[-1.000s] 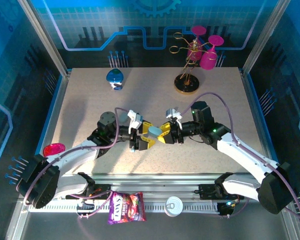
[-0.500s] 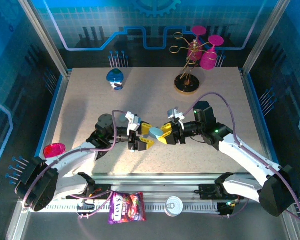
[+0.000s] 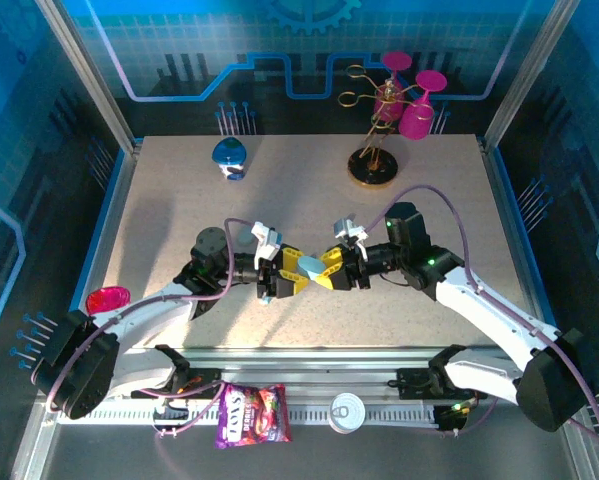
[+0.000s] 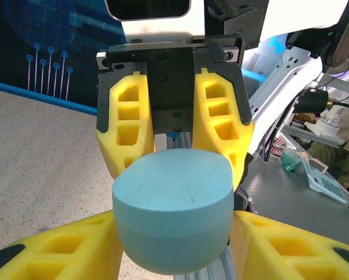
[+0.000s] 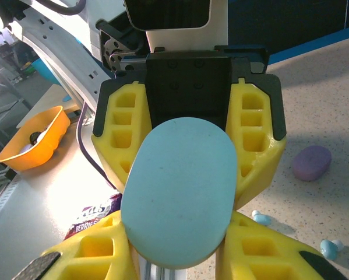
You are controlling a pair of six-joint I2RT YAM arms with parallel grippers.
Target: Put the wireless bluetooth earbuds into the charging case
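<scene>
Pale blue charging case (image 4: 173, 204): held up off the table (image 3: 179, 200), mid-table, between the two arms. No gap shows on it, so I read the lid as closed. Contents are hidden.

Earbuds (image 5: 261, 219): two tiny pale blue ones lie loose on the table, the second (image 5: 331, 248) near the first. Both are near a lilac case (image 5: 311, 162) that also rests there. None is in a grip.

Left end effector (image 4: 174, 219): yellow fingers pressed against opposite sides of the blue case. Right end effector (image 5: 179, 219): fingers clamped on the same case from the facing side. The two meet nose to nose.

Judgement: the step in hand looks like a two-handed hold to get the lid open before any bud goes in.

- One grip should sit wholly on the base half and the other wholly on the lid half. Neither should pinch across the parting line.
- Hold the base still and level, and swing the lid about its hinge rather than pulling straight.
- The shell is smooth and rounded and will probably squirt out under an off-centre squeeze, so keep the fingers on its widest part.
</scene>
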